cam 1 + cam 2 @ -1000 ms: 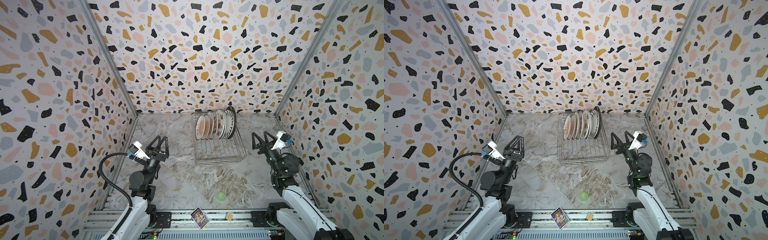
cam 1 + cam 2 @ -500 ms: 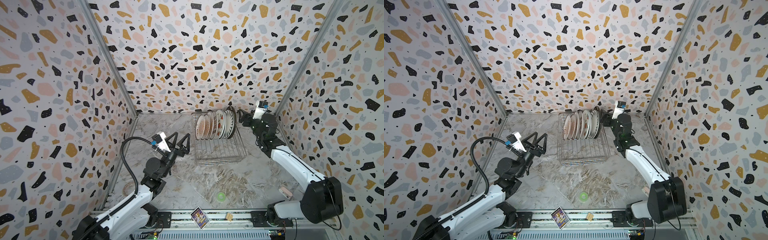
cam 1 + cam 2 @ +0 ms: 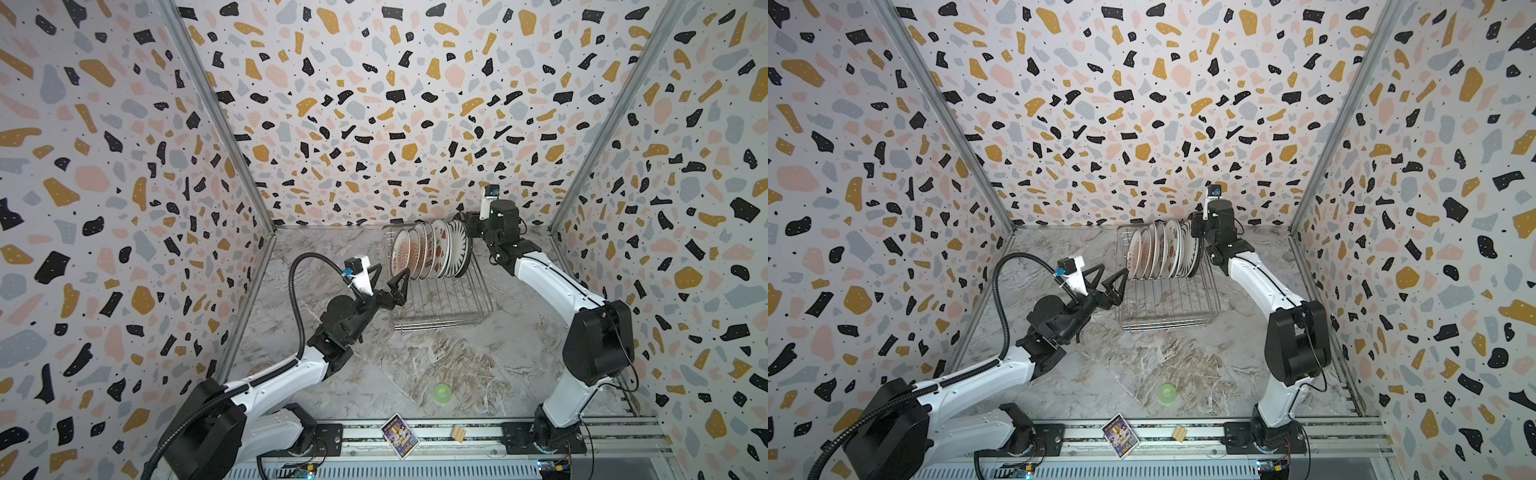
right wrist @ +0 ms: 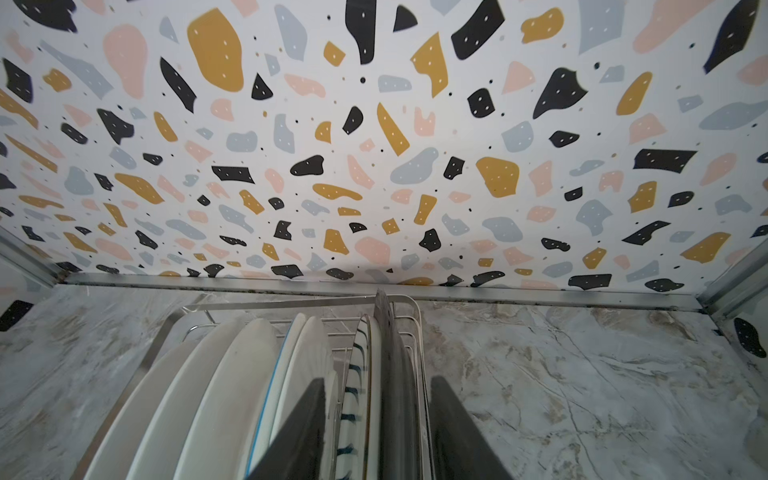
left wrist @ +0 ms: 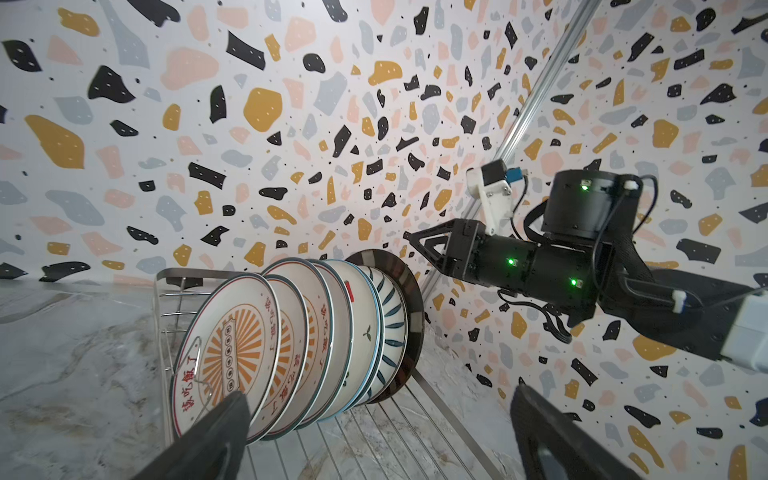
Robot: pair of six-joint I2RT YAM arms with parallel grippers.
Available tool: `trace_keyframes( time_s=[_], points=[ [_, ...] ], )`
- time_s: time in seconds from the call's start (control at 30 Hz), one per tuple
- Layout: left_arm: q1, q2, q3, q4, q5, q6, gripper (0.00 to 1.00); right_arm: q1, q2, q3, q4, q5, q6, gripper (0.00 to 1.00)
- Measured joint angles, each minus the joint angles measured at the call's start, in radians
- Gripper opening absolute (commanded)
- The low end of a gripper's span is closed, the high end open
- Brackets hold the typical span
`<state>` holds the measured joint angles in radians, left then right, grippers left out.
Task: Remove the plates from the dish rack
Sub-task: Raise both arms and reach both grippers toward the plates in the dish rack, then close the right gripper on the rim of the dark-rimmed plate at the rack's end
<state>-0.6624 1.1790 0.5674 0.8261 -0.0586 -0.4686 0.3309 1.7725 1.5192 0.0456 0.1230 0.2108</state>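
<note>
Nothing is unloaded yet, I judge: the round white ceramic plates (image 3: pixel 430 253), about seven by my count, all stand on edge in a close row at the far end of the shiny silver wire dish rack (image 3: pixel 440 309), and I see none lying on the table. The rack sits towards the back of the grey marbled tabletop (image 3: pixel 415 365), a little to my right arm's side. My right gripper (image 4: pixel 376 380) has its black jaws part way apart over the end of the row nearest that arm. They straddle the top edge of the plate with the broad dark rim (image 5: pixel 413 307) and, it seems, the blue-striped plate (image 5: pixel 392 328) beside it. The wrist view shows a gap on each side, so I would not call it a grip. My left gripper (image 3: pixel 390 271) is spread wide and empty at the opposite end, one finger (image 5: pixel 224 419) just in front of the orange sunburst plate (image 5: pixel 232 353); whether it touches I cannot tell. So every plate has yet to be lifted out and set down. Bare marble lies in front of the rack. Near the front edge is a small green ring (image 3: pixel 441 392), and on the metal rail (image 3: pixel 478 432) a printed card (image 3: pixel 399 434) and a small wooden block (image 3: pixel 458 434). Terrazzo-speckled walls (image 3: pixel 374 104) close in three sides, the back one just behind the rack.
</note>
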Motion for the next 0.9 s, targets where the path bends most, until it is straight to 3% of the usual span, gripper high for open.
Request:
trace_keyframes(
  time_s=[0.17, 0.4, 0.67, 0.9],
  points=[
    [-0.001, 0.008, 0.028, -0.03, 0.019, 0.021, 1.0, -0.002, 0.062, 0.055, -0.064, -0.003, -0.018, 0.25],
    [-0.001, 0.069, 0.057, -0.043, 0.069, 0.032, 1.0, 0.012, 0.105, 0.1, -0.119, 0.034, -0.041, 0.17],
    [-0.001, 0.091, 0.068, -0.064, 0.073, 0.032, 1.0, 0.032, 0.114, 0.107, -0.154, 0.095, -0.052, 0.21],
    [-0.002, 0.101, 0.074, -0.064, 0.065, 0.03, 1.0, 0.039, 0.125, 0.107, -0.171, 0.116, -0.056, 0.18]
  ],
)
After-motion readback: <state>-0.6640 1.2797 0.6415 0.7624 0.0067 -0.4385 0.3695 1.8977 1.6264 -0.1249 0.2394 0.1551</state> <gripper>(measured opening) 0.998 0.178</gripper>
